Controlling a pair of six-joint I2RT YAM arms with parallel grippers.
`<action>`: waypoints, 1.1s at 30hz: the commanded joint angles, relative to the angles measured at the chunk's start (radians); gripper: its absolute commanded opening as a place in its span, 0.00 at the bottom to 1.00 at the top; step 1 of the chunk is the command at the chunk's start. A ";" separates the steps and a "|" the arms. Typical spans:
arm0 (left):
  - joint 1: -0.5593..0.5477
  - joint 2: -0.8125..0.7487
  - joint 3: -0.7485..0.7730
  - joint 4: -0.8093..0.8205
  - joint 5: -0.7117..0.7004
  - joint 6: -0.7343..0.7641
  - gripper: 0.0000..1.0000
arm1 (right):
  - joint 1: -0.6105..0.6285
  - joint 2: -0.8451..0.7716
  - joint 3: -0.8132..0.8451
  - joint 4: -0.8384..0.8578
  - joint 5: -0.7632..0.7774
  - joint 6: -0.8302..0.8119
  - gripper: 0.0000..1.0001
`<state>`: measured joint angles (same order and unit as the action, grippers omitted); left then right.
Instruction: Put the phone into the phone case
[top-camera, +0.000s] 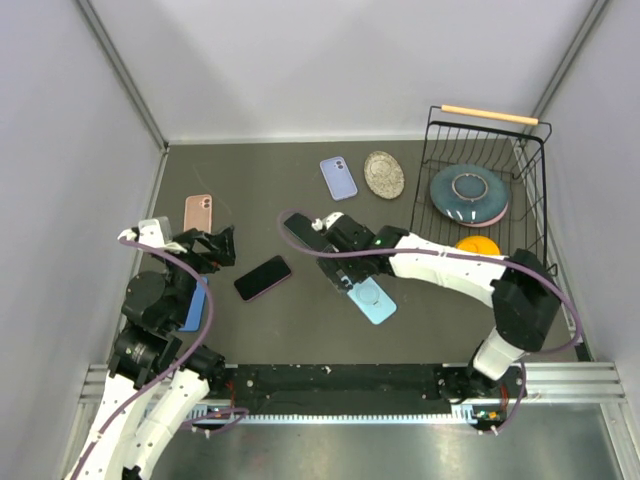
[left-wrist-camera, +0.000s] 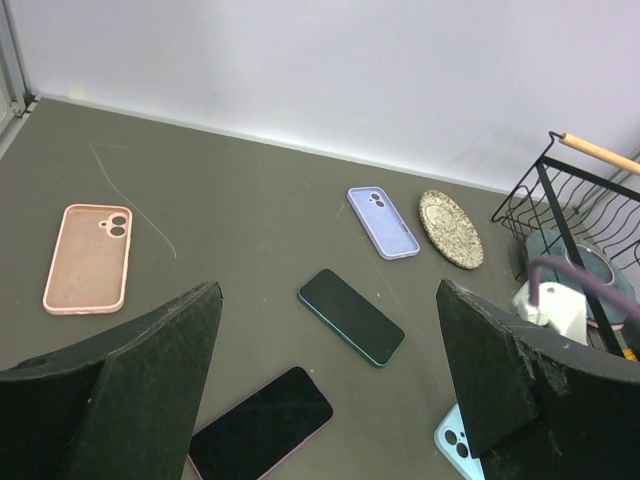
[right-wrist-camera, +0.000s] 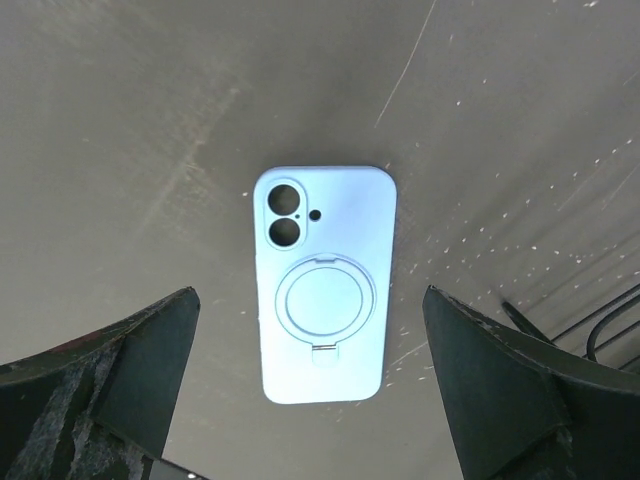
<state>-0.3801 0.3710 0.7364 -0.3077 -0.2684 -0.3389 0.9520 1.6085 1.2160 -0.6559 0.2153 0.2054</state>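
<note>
A black phone with a pink edge (top-camera: 263, 277) lies face up left of centre, also in the left wrist view (left-wrist-camera: 260, 423). A second black phone with a teal edge (left-wrist-camera: 351, 316) lies farther back, partly under my right arm in the top view (top-camera: 298, 231). A light blue case (top-camera: 373, 299) lies back up, ring stand showing, in the right wrist view (right-wrist-camera: 322, 285). My right gripper (top-camera: 349, 272) is open just above it, fingers either side (right-wrist-camera: 309, 295). My left gripper (top-camera: 214, 248) is open and empty (left-wrist-camera: 328, 290), left of the pink-edged phone.
A pink case (top-camera: 198, 212) and a lavender case (top-camera: 338, 177) lie open side up at the back. A speckled plate (top-camera: 384, 174) sits beside a black wire rack (top-camera: 528, 190) holding a teal plate (top-camera: 468, 193) and an orange object (top-camera: 477, 244). A blue object (top-camera: 195, 306) lies under my left arm.
</note>
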 joint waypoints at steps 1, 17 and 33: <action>0.004 -0.006 0.000 0.019 -0.034 -0.002 0.93 | 0.033 0.063 0.042 -0.021 0.068 -0.063 0.94; 0.009 -0.007 -0.003 0.022 -0.038 -0.006 0.93 | 0.037 0.185 0.016 -0.022 0.052 -0.087 0.85; 0.006 0.031 0.011 -0.053 0.004 -0.064 0.88 | 0.036 0.268 -0.024 0.032 0.022 -0.081 0.79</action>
<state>-0.3790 0.3710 0.7364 -0.3199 -0.2977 -0.3481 0.9779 1.8416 1.2175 -0.6674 0.2527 0.1226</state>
